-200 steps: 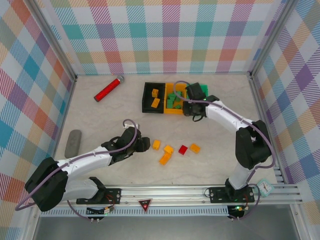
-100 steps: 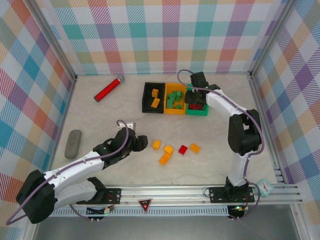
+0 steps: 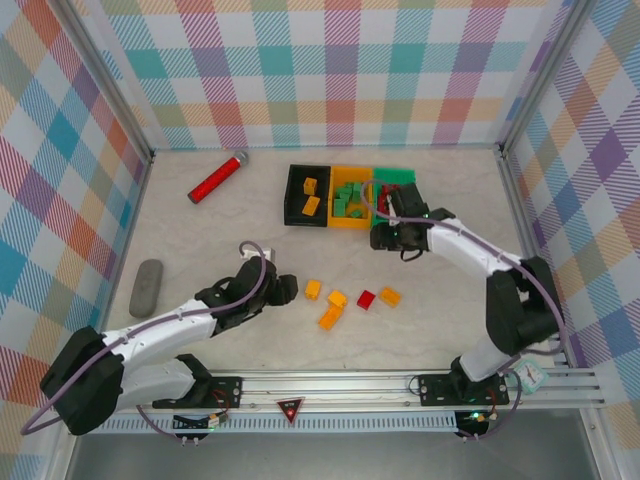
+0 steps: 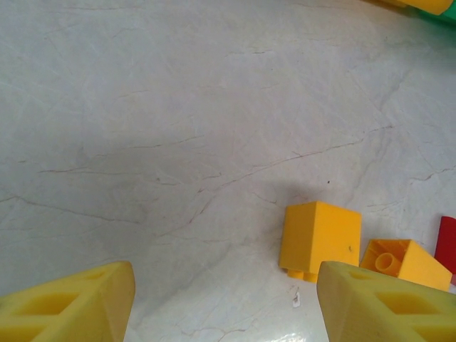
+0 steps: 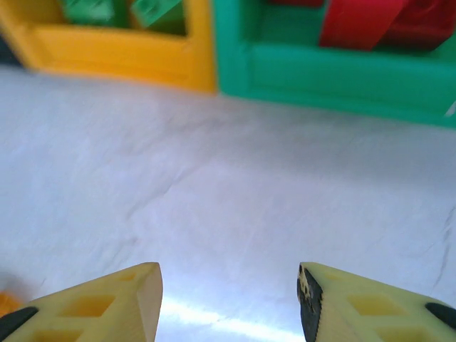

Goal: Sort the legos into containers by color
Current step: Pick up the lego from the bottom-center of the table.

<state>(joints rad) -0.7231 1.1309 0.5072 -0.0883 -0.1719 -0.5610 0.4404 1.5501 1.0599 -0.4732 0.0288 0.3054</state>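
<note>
Three joined containers stand at the back: a black one [image 3: 296, 195] with orange legos, a yellow one [image 3: 350, 197] with green legos [image 5: 92, 11] and a green one [image 3: 398, 178] with red legos [image 5: 363, 18]. Loose on the table lie several orange legos [image 3: 313, 289] and one red lego [image 3: 366, 299]. My right gripper [image 3: 390, 232] [image 5: 229, 299] hovers open and empty over bare table just in front of the green container [image 5: 335, 71]. My left gripper [image 3: 287, 290] [image 4: 226, 306] is open and empty, low over the table just left of an orange lego [image 4: 319, 239].
A long red cylinder with a silver end [image 3: 218, 177] lies at the back left. A grey oblong object [image 3: 146, 287] lies near the left wall. Checked walls close in the table on three sides.
The right gripper, shut at the containers a second ago, has opened and drawn back toward the near side. The left gripper has shifted slightly beside the loose legos.
</note>
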